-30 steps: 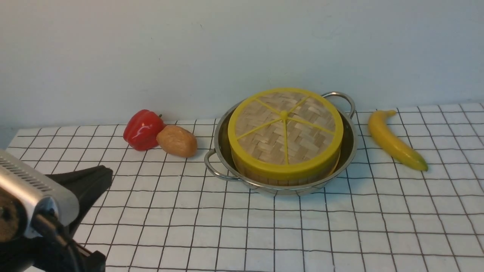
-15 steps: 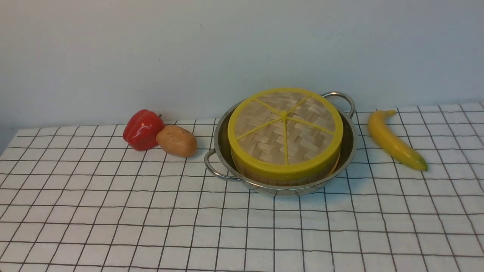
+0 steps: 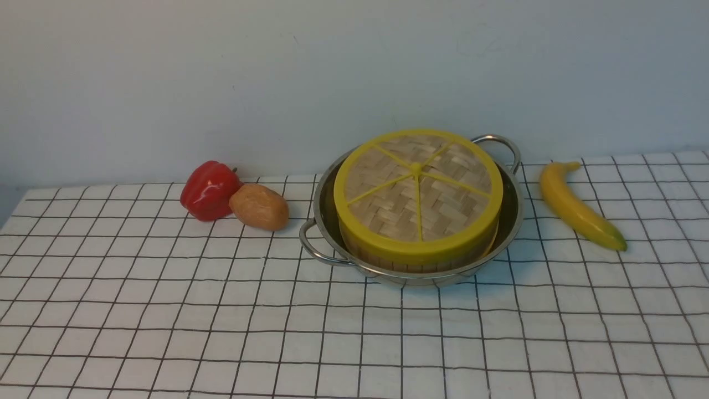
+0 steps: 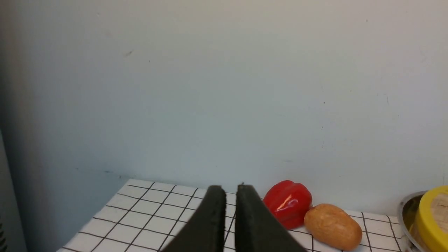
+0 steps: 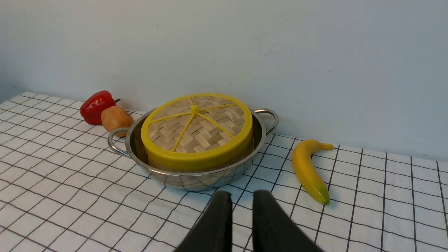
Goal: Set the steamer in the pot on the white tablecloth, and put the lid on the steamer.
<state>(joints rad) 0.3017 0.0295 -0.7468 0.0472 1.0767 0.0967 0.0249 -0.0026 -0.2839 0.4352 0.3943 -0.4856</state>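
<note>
The steel pot [image 3: 512,216] stands on the white tablecloth [image 3: 221,332] at the back centre. Inside it sits the steamer [image 3: 388,262], only a strip of its wooden wall showing under the lid [image 3: 418,191], which lies flat on top. Neither gripper shows in the front view. In the left wrist view my left gripper [image 4: 230,187] hangs over the cloth's far left, fingers slightly parted and empty, the pot's edge [image 4: 406,206] well off to its side. My right gripper [image 5: 241,193] hovers in front of the pot [image 5: 196,180] and lid [image 5: 196,127], apart from them, a small gap between its empty fingers.
A red pepper [image 3: 209,190] and a brown potato [image 3: 259,206] lie together left of the pot. A banana [image 3: 576,205] lies to the pot's right. A pale wall runs right behind the table.
The left arm, seen a second ago at the front view's lower left corner, has drawn back out of that view. Pot, steamer and lid have not moved.
</note>
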